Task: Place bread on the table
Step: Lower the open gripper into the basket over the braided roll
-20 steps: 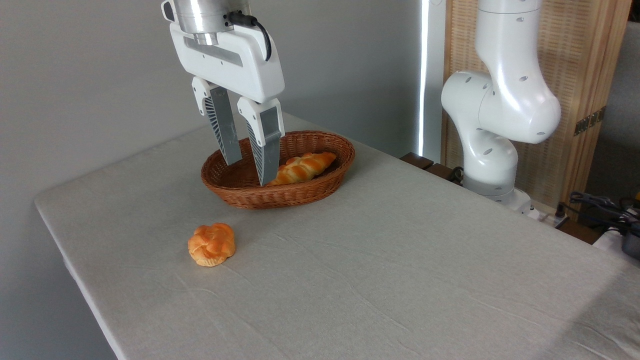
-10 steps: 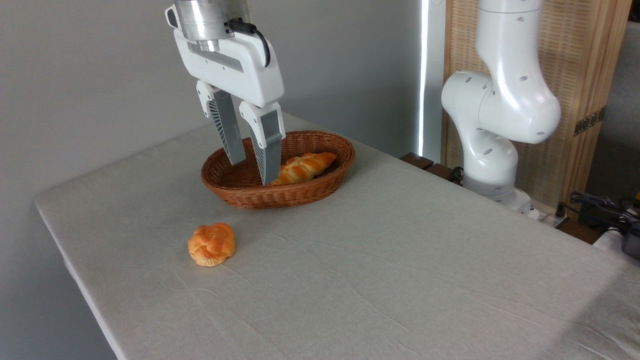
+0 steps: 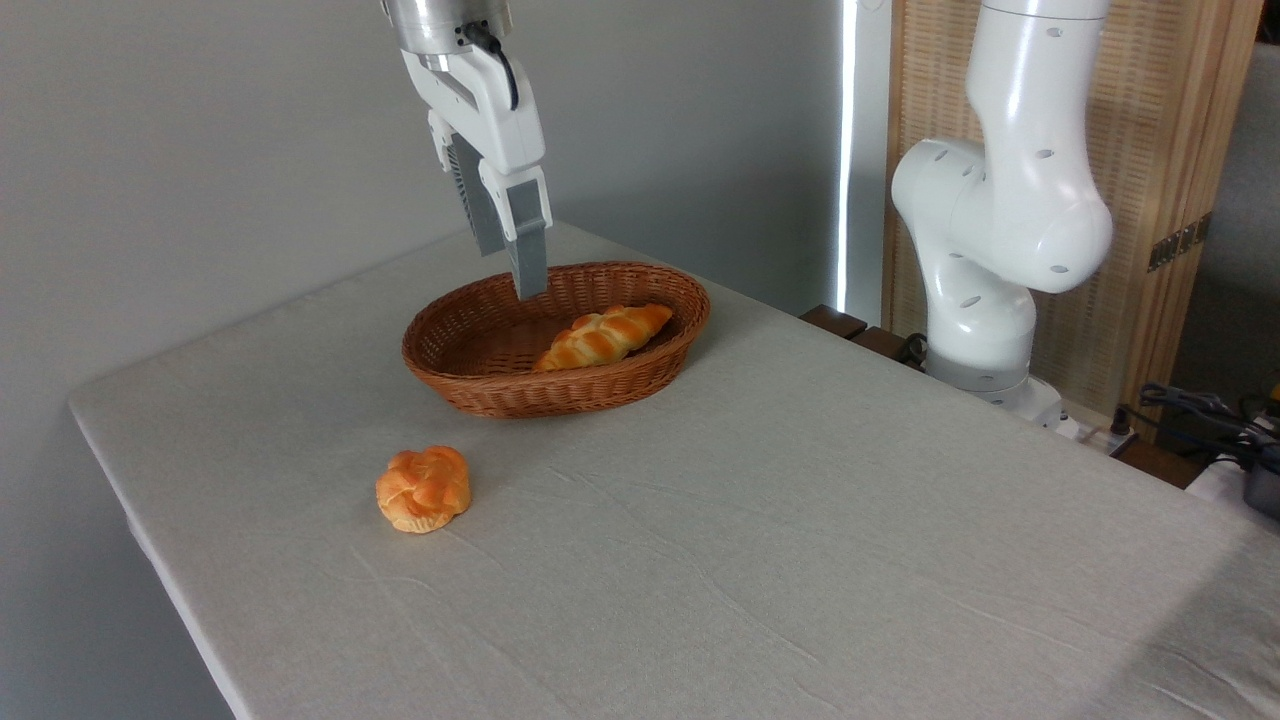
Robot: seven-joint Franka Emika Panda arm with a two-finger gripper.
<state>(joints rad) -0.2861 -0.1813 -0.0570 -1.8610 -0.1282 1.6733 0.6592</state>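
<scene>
At the left of the table [image 3: 800,560] sits one small knotted bun [image 3: 423,488], alone on the grey cloth at about 7 o'clock from the basket [image 3: 470,385] and well apart from it. One bun, one basket, one loaf, one arm: that is the whole count.

The single wicker basket lies further in, and the bread [image 3: 603,336] is inside it, resting in the right half with nothing else beside it. So the bread is not yet on the table.

The gripper [image 3: 515,265] hangs above the basket's far rim, near its middle, holding nothing. It is turned nearly edge-on to the camera, so one finger hides a small part of the other; I cannot tell how far apart the jaws stand.

The relation that matters: the bread lies at roughly 4 o'clock from the jaws and lower, down in the bowl. Its long axis runs from about 8 o'clock to 2 o'clock, the right tip leaning up toward the basket wall. My guess is that the jaws would need to close across that axis, at the loaf's middle.

The arm's base [image 3: 985,300] stands at the table's right rear edge.
</scene>
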